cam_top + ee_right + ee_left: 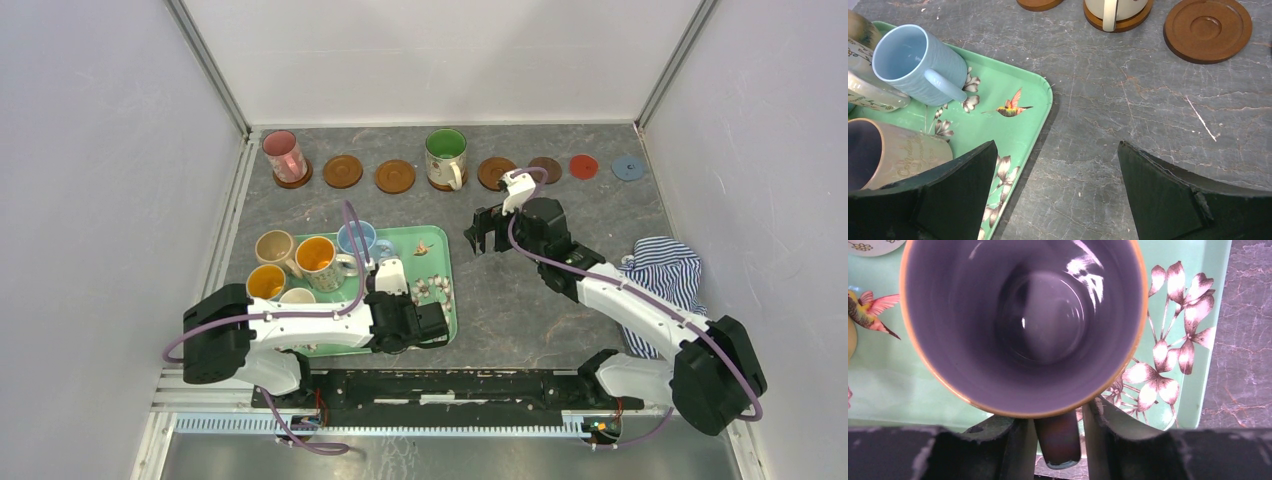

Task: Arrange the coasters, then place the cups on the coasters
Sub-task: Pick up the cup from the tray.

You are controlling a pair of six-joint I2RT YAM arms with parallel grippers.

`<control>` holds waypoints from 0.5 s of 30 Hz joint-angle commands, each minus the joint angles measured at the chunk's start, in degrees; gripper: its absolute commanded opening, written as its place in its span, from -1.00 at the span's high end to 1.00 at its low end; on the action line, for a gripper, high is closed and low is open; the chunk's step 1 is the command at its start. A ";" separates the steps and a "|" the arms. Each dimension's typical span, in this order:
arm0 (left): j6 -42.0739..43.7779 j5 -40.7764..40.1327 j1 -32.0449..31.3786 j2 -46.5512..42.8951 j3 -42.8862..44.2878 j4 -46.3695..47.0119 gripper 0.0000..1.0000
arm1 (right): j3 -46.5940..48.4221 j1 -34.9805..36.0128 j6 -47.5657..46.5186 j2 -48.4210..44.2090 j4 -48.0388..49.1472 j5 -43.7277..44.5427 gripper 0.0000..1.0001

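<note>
Left claw [432, 322] is down over the 5 o'clock corner of the green tray [455, 300], and from overhead its wrist hides whatever it has. Along the 12 o'clock edge of the table [560, 310] runs the row of coasters [395, 176]. The pink cup [284, 155] and the green cup [446, 157] sit on two of them, the rest are bare. The right claw [485, 232] hangs mid-table, just off the tray's 3 o'clock side.

Over to the left wrist. The lilac cup [1048, 325] is upright, handle [1060, 445] pointing to 6 o'clock, and the fingers [1108, 425] are closing in on that handle from both sides, not yet clamped on it. So this looks like the pick of the next cup. Once the handle is clamped, the next move calls for a straight lift clear of its neighbours, then a carry to a bare coaster at 12 o'clock. Whether the base has left the tray, I can't tell.

Now the right wrist, jaws wide apart and nothing between them but table. The light blue cup [908, 55] stands upright at 10 o'clock, a wooden coaster [1208, 30] sits bare at 1 o'clock, and the green cup is cut off by the top edge.
</note>
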 commanded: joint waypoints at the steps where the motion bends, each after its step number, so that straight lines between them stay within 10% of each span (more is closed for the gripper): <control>1: 3.73 -4.07 -0.23 -0.61 -0.25 2.33 0.24 | 2.03 0.19 -0.16 -2.60 -0.26 1.22 -0.96; 10: 7.20 -5.98 -0.23 -2.47 2.27 1.14 0.94 | 4.35 0.21 0.09 -5.83 -2.67 1.63 -0.96; 15: 13.91 -7.73 -0.23 -5.58 5.30 2.51 0.96 | 6.66 0.18 -0.06 -7.77 -4.04 2.08 -0.96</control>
